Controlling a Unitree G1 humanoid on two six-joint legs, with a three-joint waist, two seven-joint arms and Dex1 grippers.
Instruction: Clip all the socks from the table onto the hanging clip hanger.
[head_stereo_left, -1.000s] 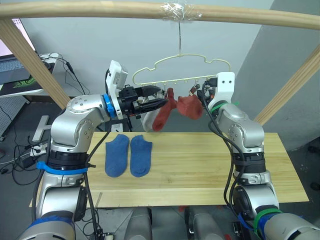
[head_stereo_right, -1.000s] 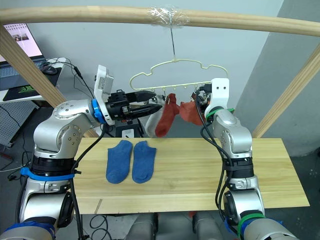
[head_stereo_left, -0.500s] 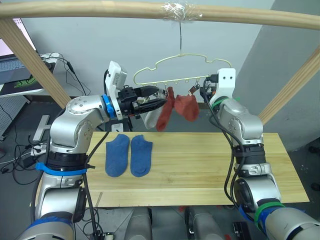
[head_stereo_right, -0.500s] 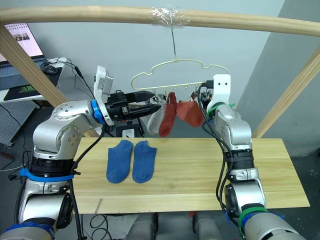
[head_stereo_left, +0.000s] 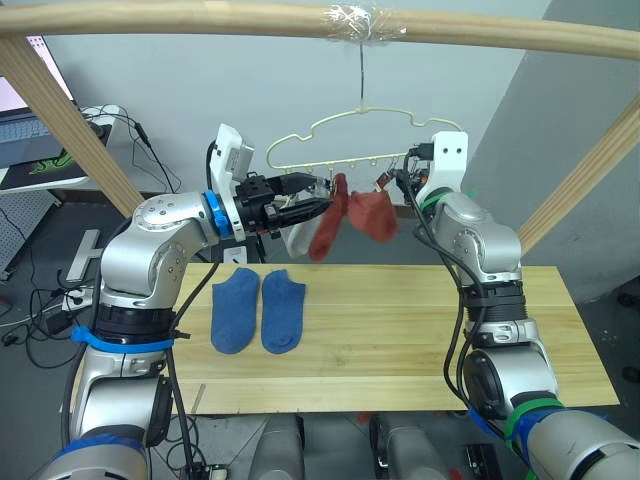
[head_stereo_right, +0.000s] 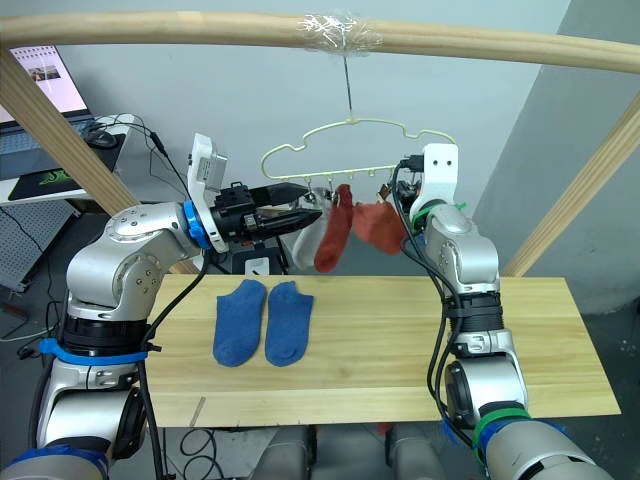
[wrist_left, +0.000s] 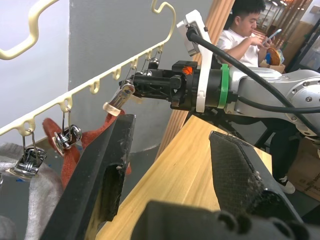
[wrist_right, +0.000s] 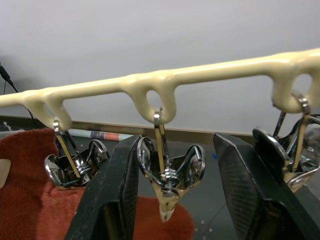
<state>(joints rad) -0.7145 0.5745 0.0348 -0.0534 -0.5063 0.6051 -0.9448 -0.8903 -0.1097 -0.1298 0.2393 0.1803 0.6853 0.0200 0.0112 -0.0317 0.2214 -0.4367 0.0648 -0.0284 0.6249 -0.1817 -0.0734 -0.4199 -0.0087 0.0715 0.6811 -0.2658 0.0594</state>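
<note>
The clip hanger (head_stereo_left: 340, 160) hangs by its hook from the top pole. Two rust-red socks (head_stereo_left: 330, 225) (head_stereo_left: 373, 212) and a light grey sock (head_stereo_left: 297, 240) hang under its lower bar. Two blue socks (head_stereo_left: 234, 310) (head_stereo_left: 282, 312) lie flat side by side on the table (head_stereo_left: 420, 330). My left gripper (head_stereo_left: 325, 206) is open, level with the hanging socks just to their left, with nothing between its fingers. My right gripper (head_stereo_left: 392, 180) is open at the bar's right part. In the right wrist view a metal clip (wrist_right: 167, 172) hangs between its fingers, above red sock fabric (wrist_right: 150, 222).
Pale wooden poles frame the scene, one across the top (head_stereo_left: 200, 18) and slanted ones at the left (head_stereo_left: 70, 125) and right (head_stereo_left: 590, 160). A desk with a laptop (head_stereo_left: 20, 135) stands far left. A seated person (wrist_left: 245, 30) is beyond the table.
My right wrist has shifted slightly. The red socks have swung a little. The left arm has hardly moved.
</note>
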